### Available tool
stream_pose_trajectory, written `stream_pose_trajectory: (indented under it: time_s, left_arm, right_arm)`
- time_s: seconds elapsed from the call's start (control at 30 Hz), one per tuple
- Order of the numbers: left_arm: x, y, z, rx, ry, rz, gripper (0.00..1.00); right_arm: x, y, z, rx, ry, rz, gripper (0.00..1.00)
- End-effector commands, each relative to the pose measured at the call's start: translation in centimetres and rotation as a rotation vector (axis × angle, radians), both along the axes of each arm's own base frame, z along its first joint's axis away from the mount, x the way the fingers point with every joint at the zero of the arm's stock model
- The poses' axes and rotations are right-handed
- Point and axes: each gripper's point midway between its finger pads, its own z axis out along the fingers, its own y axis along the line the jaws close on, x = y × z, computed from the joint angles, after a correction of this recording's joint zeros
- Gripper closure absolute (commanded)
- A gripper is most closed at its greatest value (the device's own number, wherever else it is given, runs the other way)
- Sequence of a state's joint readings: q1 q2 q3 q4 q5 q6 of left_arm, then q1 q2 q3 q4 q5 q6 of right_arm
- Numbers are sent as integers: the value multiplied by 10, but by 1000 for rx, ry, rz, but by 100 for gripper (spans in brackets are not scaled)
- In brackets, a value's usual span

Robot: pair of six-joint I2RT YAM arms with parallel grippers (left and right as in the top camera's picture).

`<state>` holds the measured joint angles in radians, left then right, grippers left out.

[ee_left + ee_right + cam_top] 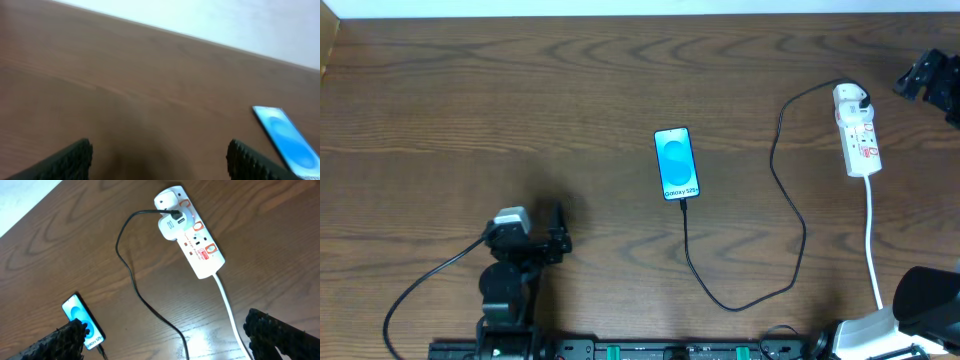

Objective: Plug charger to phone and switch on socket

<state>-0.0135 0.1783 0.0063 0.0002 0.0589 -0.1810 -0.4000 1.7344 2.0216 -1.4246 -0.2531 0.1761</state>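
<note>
Left gripper (160, 160) and right gripper (172, 337) fingers gape wide, empty; press one right fingertip (272, 330) squarely onto the narrow white power strip's (200, 255) red-marked switch (197, 226).

a robot lab, it seems. arms (510, 285) stand on a black rail (620, 350) at the edge of a wood-grain surface (470, 100), a plain white wall (225, 20) behind.
</note>
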Motion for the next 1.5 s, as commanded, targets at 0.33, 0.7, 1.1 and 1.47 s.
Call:
stream_pose_trajectory:
  time_s: [0.33,0.7,1.1,1.47]
  left_arm:
    - [-6,21,21,230,-94,41,14]
    - [-6,21,21,229,-94,40,14]
    - [-6,21,22,229,-97,41,14]
    - [-7,23,22,230,-95,53,14]
  right_arm:
    - [1,0,5,-1,-12,-8,1]
    - [1,0,5,-1,-12,-8,1]
    - [1,0,5,-1,-12,-8,1]
    - [1,0,5,-1,-12,-8,1]
